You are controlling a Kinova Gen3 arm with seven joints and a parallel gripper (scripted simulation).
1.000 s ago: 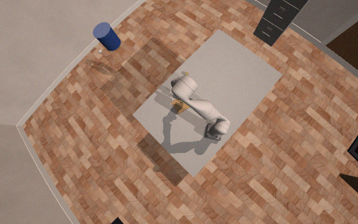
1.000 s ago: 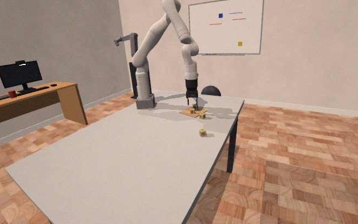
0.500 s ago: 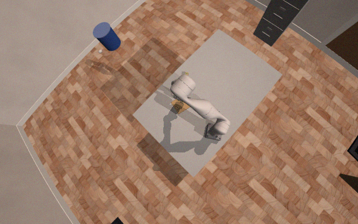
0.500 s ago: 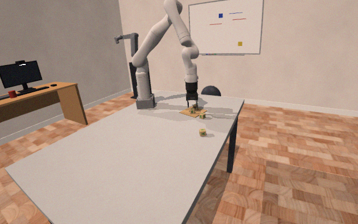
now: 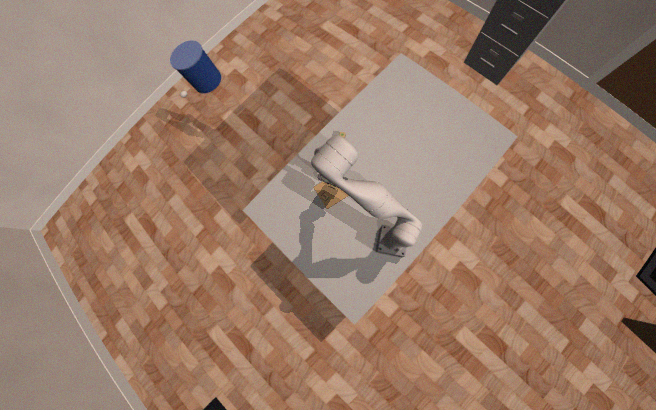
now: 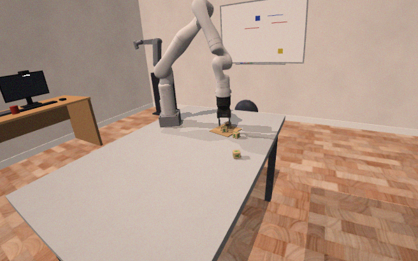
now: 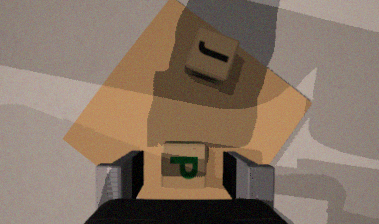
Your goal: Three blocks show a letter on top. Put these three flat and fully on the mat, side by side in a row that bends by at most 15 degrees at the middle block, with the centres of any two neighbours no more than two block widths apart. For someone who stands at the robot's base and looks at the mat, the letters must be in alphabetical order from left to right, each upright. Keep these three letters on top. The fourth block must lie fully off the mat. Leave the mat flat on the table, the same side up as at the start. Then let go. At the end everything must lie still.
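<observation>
The tan mat (image 7: 190,115) lies flat on the grey table and also shows in the exterior view (image 6: 225,131). My gripper (image 7: 183,168) is open, low over the mat, with a finger on each side of the block with a green P (image 7: 185,165). The fingers stand apart from the block. The block with a black J (image 7: 211,58) lies farther up the mat in shadow, its letter turned. In the exterior view, my gripper (image 6: 223,121) hangs over the mat, and a third block (image 6: 236,134) sits at the mat's corner. A fourth block (image 6: 236,154) lies off the mat.
The arm's base (image 6: 169,120) stands at the table's far end. The table's right edge (image 6: 271,147) runs close to the mat and the lone block. From above, the arm (image 5: 356,188) hides part of the mat (image 5: 329,195).
</observation>
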